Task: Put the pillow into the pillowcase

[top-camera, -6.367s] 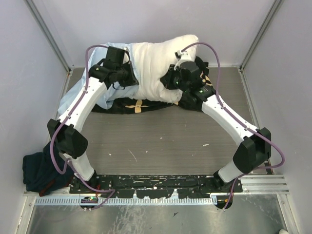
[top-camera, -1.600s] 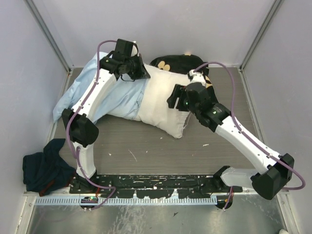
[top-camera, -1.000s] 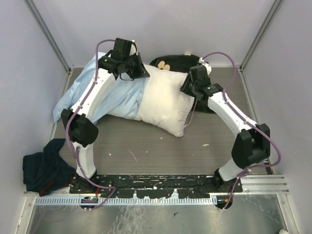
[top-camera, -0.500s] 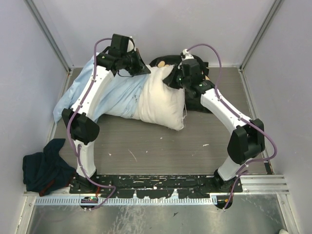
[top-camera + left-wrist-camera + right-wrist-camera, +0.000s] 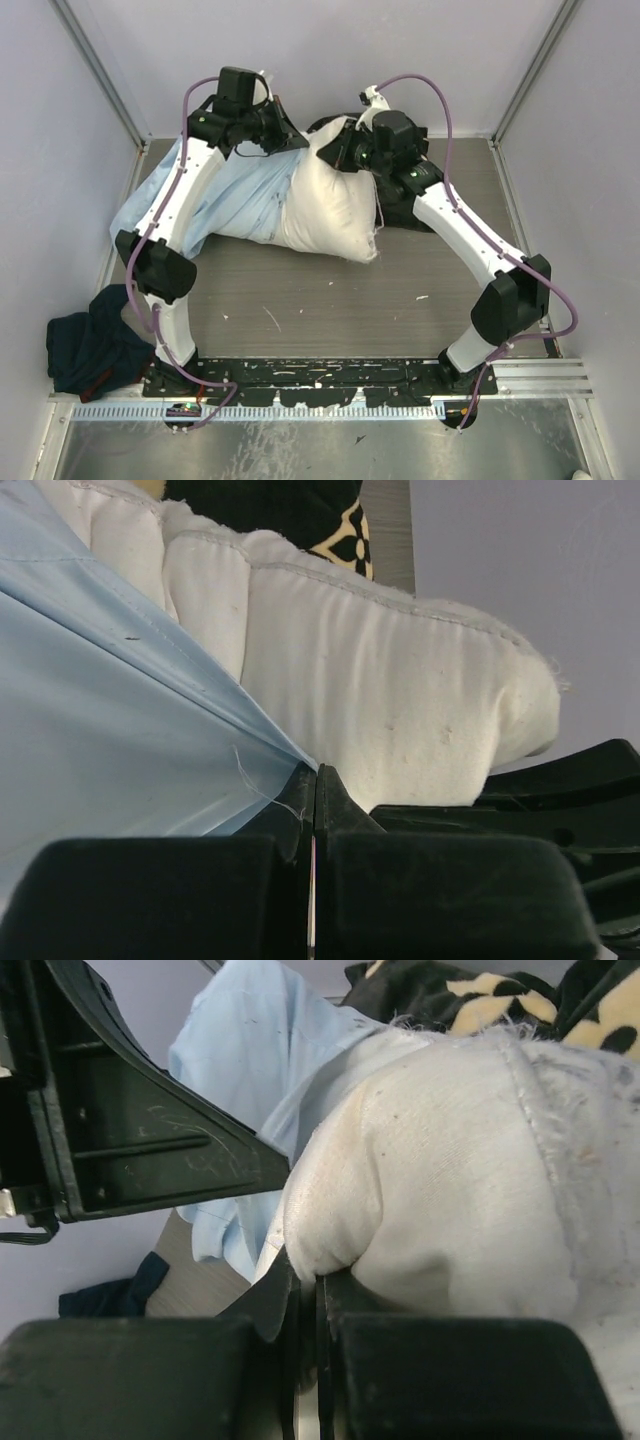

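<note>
Both arms reach to the far side of the tabletop [image 5: 330, 300], and both are busy. The left claw [image 5: 316, 776] is clenched tight on the edge of the light blue pillowcase [image 5: 240, 195], a thin fold of fabric nipped between its black fingertips, right against the pillow's seam. The right claw [image 5: 306, 1282] is clamped too, biting a bunched fold of the cream-white pillow [image 5: 325, 205] near its far corner, and that corner is drawn up off the surface. The pillow sits at the far middle, plump and a little soiled; its left part disappears under the blue fabric, while its right half lies bare. The wrinkled pillowcase trails off to the left beneath the left arm. A black cloth with tan flower motifs [image 5: 270, 505] lies behind and to the right of the pillow. A dark navy cloth [image 5: 90, 345] sits crumpled at the near left, well apart.
</note>
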{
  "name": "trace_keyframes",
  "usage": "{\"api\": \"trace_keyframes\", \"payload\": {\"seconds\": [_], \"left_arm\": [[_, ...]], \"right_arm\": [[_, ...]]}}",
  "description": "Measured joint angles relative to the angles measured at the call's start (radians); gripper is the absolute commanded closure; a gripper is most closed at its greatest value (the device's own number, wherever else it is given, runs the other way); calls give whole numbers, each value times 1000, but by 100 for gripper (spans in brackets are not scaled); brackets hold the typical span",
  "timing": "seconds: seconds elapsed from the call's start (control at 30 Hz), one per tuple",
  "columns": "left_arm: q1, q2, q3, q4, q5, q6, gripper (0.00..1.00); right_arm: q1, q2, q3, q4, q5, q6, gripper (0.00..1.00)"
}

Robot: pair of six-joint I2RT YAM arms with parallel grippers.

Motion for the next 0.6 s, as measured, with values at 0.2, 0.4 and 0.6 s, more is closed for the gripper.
{"api": "trace_keyframes", "payload": {"seconds": [0.2, 0.4, 0.6], "left_arm": [[28, 39, 2, 34, 56, -47, 100], [55, 125, 84, 98, 99, -108, 100], [72, 111, 84, 220, 136, -162, 100]], "right_arm": [[-39, 19, -44, 20, 0, 0, 99], [-68, 72, -2, 42, 3, -33, 99], [-68, 72, 68, 77, -21, -102, 99]]}}
